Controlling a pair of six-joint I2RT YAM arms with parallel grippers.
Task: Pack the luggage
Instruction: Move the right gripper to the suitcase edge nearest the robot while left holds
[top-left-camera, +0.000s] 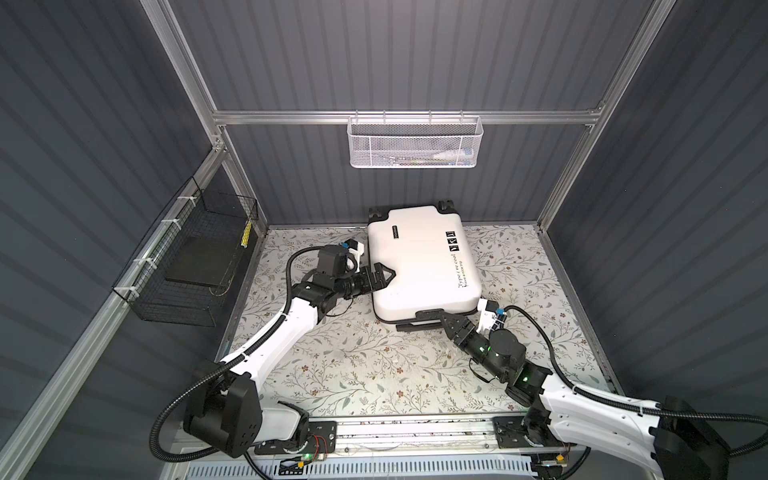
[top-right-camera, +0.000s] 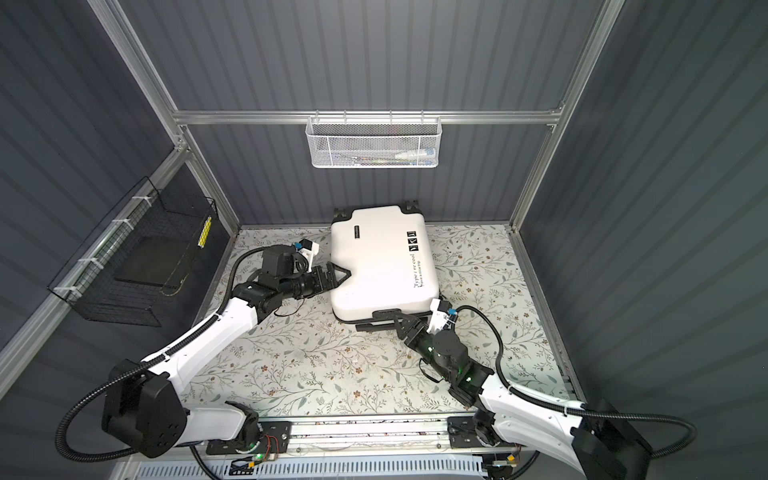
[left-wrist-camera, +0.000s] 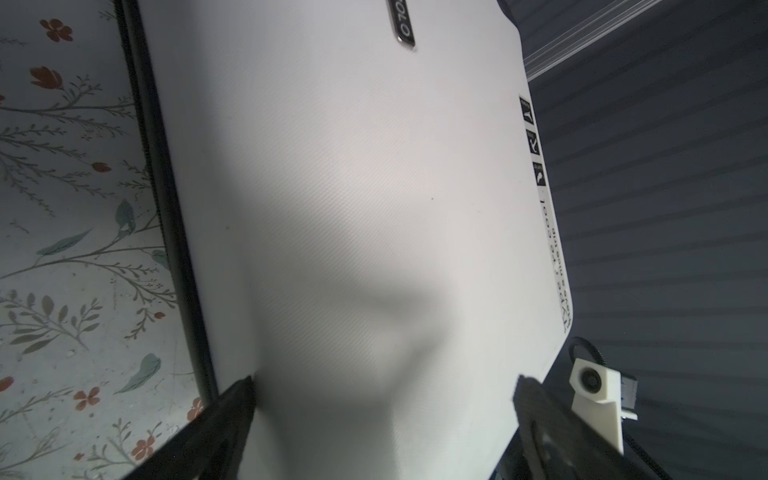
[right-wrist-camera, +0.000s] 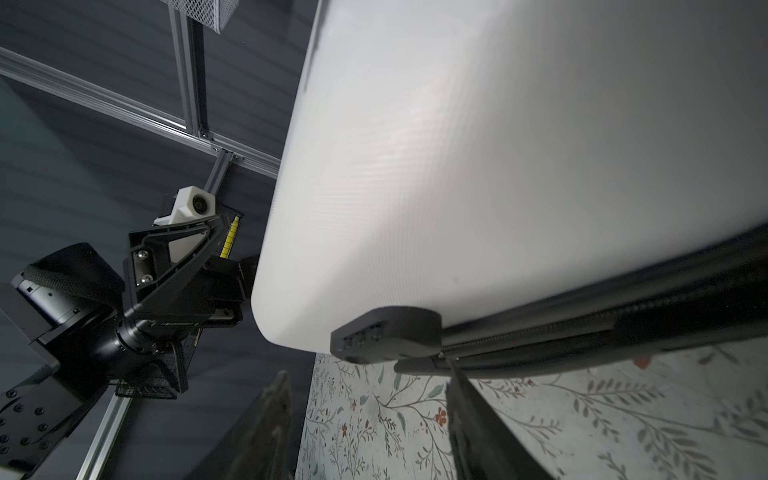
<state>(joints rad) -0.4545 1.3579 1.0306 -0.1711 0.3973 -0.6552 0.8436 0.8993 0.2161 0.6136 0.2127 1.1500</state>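
Luggage (top-left-camera: 419, 257) has a set of fingers at two of its edges. The left fingers (top-left-camera: 384, 275) are spread wide and released, holding nothing. In the left wrist view one finger (left-wrist-camera: 232, 419) sits beside the black zipper band (left-wrist-camera: 166, 208) on the side of the case. The other finger (left-wrist-camera: 540, 415) is over the white top face, so the pair straddles the left edge. Whether either touches the shell I cannot tell.

The right fingers (top-left-camera: 451, 322) are at the near edge, also apart and clamped on nothing. In the right wrist view the floral tabletop (right-wrist-camera: 374, 415) shows in the gap between them. The black handle (right-wrist-camera: 386, 338) is just past the tips, and one tip reaches up to the dark strip beneath it.

In both top views the case lies flat, white shell up, its halves together as far as can be seen. It sits toward the back of the tabletop, with the black wheels (top-left-camera: 446, 205) against the back wall and the black lettering (top-left-camera: 459, 270) along its right side.

A white mesh basket (top-left-camera: 415, 145) hangs from the rail above it. A black wire basket (top-left-camera: 187, 266) hangs on the left wall.
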